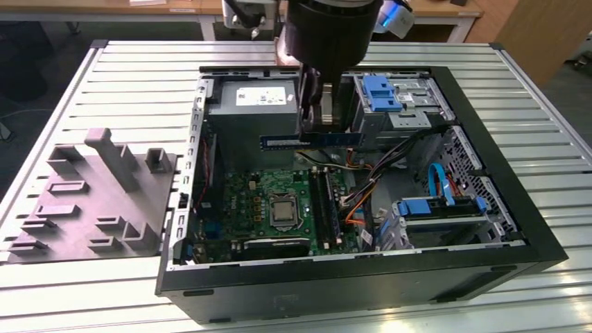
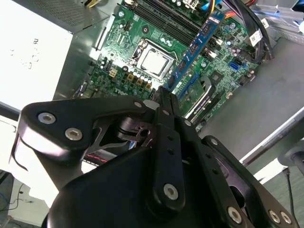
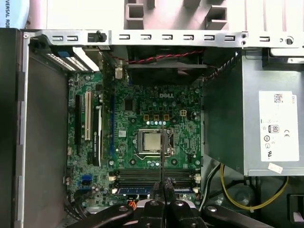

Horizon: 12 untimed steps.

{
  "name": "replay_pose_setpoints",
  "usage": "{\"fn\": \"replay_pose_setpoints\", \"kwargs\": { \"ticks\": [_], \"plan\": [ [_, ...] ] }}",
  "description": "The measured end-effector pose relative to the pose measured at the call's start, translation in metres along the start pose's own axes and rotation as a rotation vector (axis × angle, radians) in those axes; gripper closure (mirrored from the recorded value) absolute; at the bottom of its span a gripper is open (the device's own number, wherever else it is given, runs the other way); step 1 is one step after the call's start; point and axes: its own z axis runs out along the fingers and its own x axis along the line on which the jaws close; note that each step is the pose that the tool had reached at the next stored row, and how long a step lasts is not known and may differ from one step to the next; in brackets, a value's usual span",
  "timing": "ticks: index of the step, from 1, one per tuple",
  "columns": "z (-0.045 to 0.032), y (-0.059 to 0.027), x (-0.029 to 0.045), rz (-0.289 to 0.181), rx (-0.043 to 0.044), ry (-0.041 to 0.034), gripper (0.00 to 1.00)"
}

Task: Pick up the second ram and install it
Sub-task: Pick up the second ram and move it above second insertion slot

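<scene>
Inside the open computer case (image 1: 351, 286): the second ram (image 1: 294, 141) hangs in the air above the motherboard (image 1: 259, 198), held level and clear of the board.
Gripper: the gripper (image 1: 322, 132) reaches down from the arm into the case; its fingers are pressed onto the second ram, pinching the strip partway along its length.
Second ram, second wrist view: the blue-green strip (image 2: 197, 45) runs out from the gripper (image 2: 164, 97) over the motherboard (image 2: 128, 61), chips and a pale label on its face.
Second ram, first wrist view: seen edge-on as a thin line (image 3: 161, 152) rising from the gripper (image 3: 164, 187) and crossing over the processor (image 3: 152, 142).
Memory slots: long black slots (image 1: 321, 201) lie beside the processor (image 1: 280, 208) – the held strip runs crosswise to them and does not touch them.
Power supply: the grey box (image 1: 249, 111) sits in the case just behind the held strip in the exterior view.
Drive bay: a blue caddy (image 1: 381, 94) sits toward the exterior view's right of the arm.
Grey fixture: a moulded block (image 1: 93, 194) rests on the slatted metal table (image 1: 138, 69), just outside the case on the exterior view's left.
</scene>
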Motion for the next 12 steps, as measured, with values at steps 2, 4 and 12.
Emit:
{"fn": "replay_pose_setpoints", "kwargs": {
  "ticks": [2, 4, 12],
  "plan": [
    [0.0035, -0.0002, -0.0001, 0.000, -0.0001, -0.0001, 0.88],
    [0.0070, -0.0004, -0.0001, 0.000, -0.0001, -0.0002, 0.88],
    [0.0204, -0.0010, 0.0001, -0.003, -0.0003, -0.0094, 0.88]
  ]
}}
